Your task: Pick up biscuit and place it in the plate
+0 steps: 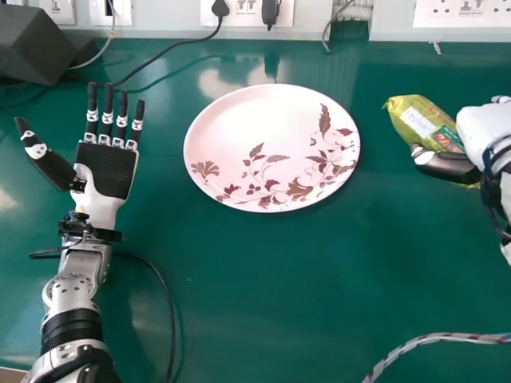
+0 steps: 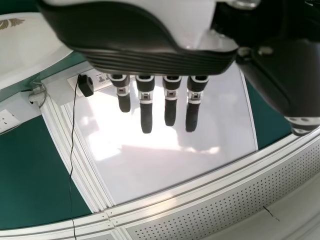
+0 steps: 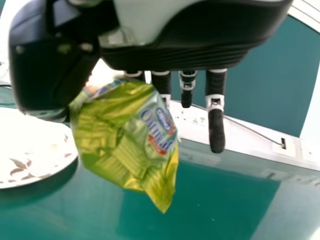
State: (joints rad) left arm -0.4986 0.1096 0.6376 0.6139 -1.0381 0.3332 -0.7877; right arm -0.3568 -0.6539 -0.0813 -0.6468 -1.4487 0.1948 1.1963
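A: And it's the biscuit [image 1: 421, 121] front and centre, out at three o'clock from the plate [image 1: 251, 120], beyond the rim!

B: In a crinkly yellow-green wrapper [image 3: 117, 135] with a pale label patch. The right hand [image 1: 485, 126] has it pinched at the thumb, some fingers behind the packet, another reaching straight past it.

A: So the pick-up looks made, and the carry is the step in hand?

B: That's the reading here. Next move: a run towards nine o'clock, high enough to clear the rim, then down over the middle and a gentle release.

A: Any danger?

B: The grip looks to be on one part of a soft, slippery wrapper, so a hurried swing could twist it loose. Let go too early and it lands on the rim or the table [image 1: 279, 279].

A: Now the containers! What's in the plate?

B: Printed leaves and flowers, running from its eight o'clock round to two; the biscuit is outside it. The wrapper looks closed, so the biscuit itself is hidden.

A: And further out?

B: The left hand [image 1: 105, 167], at nine o'clock from the plate, palm up, fingers spread, holding nothing. Past it, a black box [image 1: 32, 44] at ten o'clock, and a braided cable [image 1: 431, 339] down at five.
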